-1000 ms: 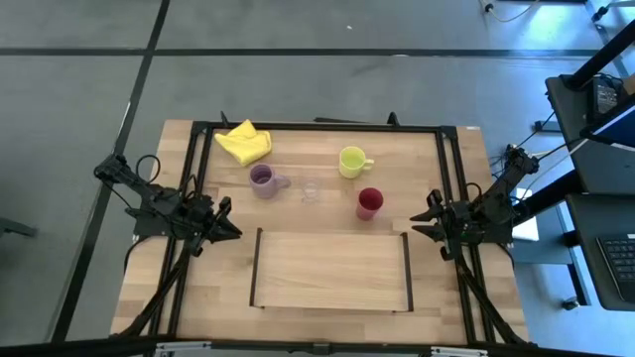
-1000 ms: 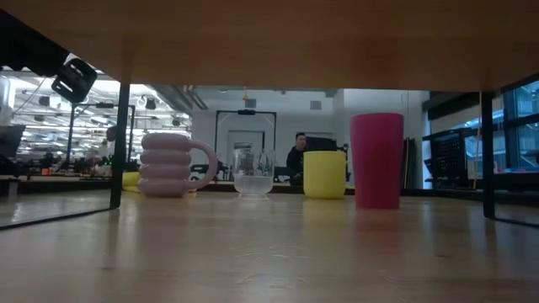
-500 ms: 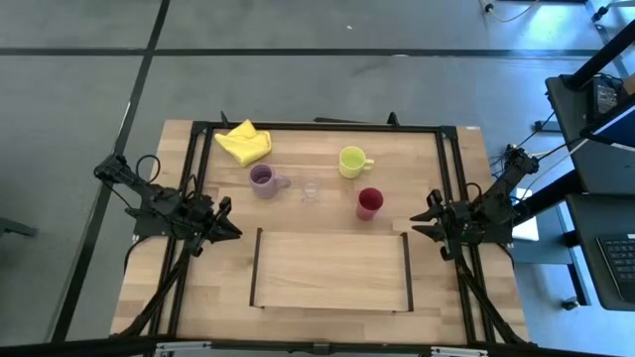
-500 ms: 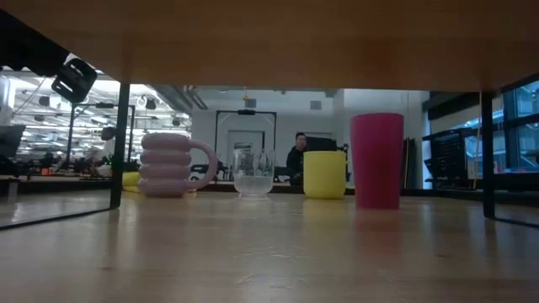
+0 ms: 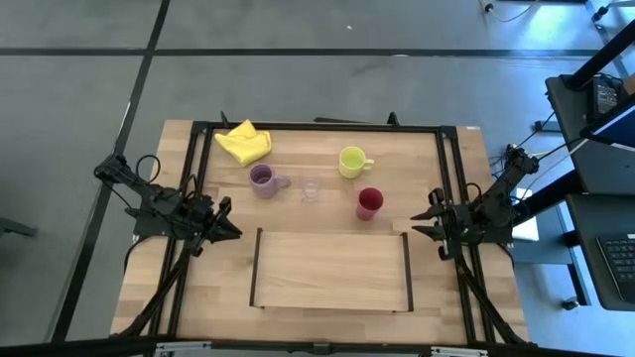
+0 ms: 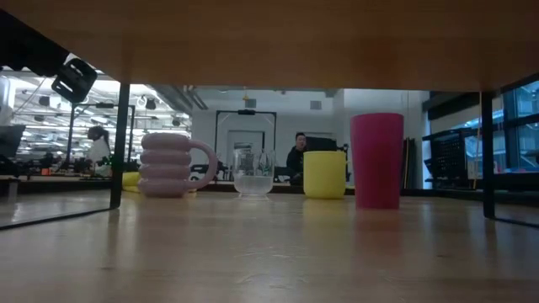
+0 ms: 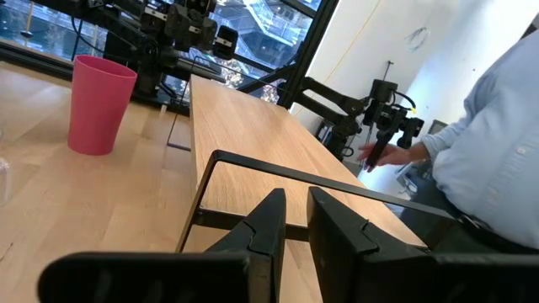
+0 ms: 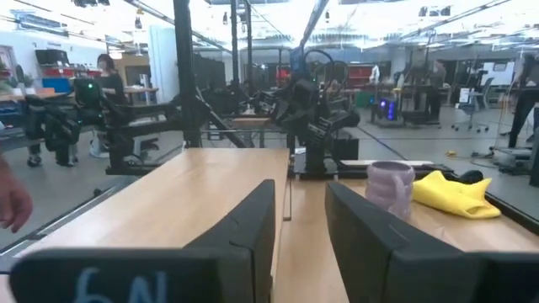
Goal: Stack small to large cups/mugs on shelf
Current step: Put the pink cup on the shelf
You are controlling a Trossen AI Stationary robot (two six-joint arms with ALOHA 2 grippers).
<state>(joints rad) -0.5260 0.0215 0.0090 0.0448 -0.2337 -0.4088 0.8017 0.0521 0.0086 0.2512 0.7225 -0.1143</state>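
Observation:
Four cups stand upright on their bases on the far half of the table: a purple ribbed mug (image 5: 263, 180) (image 6: 168, 164), a tiny clear glass (image 5: 311, 188) (image 6: 253, 172), a yellow-green mug (image 5: 351, 161) (image 6: 324, 174) and a red cup (image 5: 369, 203) (image 6: 376, 160). The shelf (image 5: 332, 270), a light-wood area in a thin dark frame, lies nearer. My left gripper (image 5: 230, 220) (image 7: 295, 195) is at the shelf's left far corner, open a little and empty. My right gripper (image 5: 422, 218) (image 8: 299, 187) is at its right far corner, open and empty.
A yellow cloth (image 5: 244, 142) lies at the far left, behind the purple mug. A larger black metal frame (image 5: 317, 127) runs around the table. A person in a light shirt (image 7: 497, 126) stands beyond the table's near side, and a hand (image 8: 8, 198) shows at the picture's edge.

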